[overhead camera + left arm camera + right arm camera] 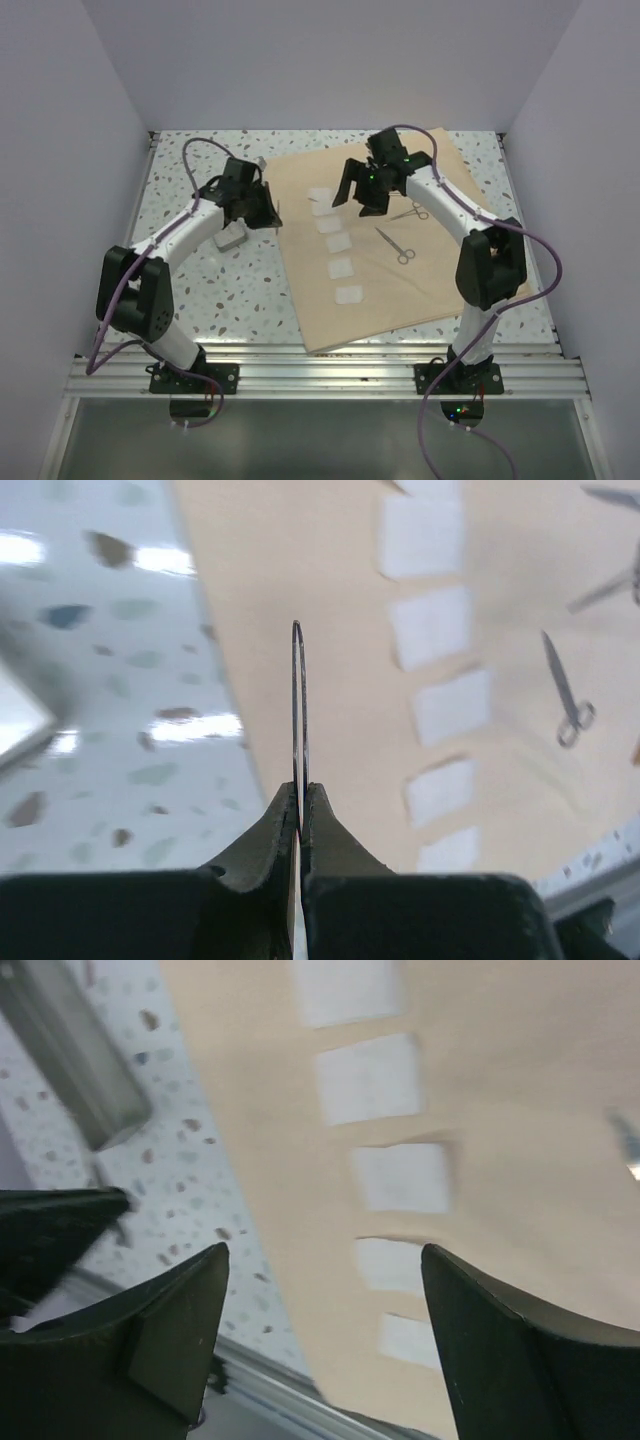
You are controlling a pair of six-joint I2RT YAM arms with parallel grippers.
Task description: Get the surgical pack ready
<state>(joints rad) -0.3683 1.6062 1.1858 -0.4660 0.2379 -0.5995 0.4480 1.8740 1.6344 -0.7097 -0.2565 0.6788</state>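
My left gripper (300,792) is clamped on a thin steel instrument (299,700) above the left edge of the cloth (400,290). The cloth lies spread flat, carrying a column of gauze squares (340,243). My right gripper (325,1252) hangs above them, jaws wide apart.

The cloth (400,280) covers the bench's (220,290) right part. On it, six gauze squares (338,243) run front to back near its left edge, with scissors (396,245) right of them and a second instrument (408,212) behind those. The tin (232,237) sits on the bench left of the cloth. Between them, higher up, the left gripper (300,798) pinches a thin instrument (299,680).
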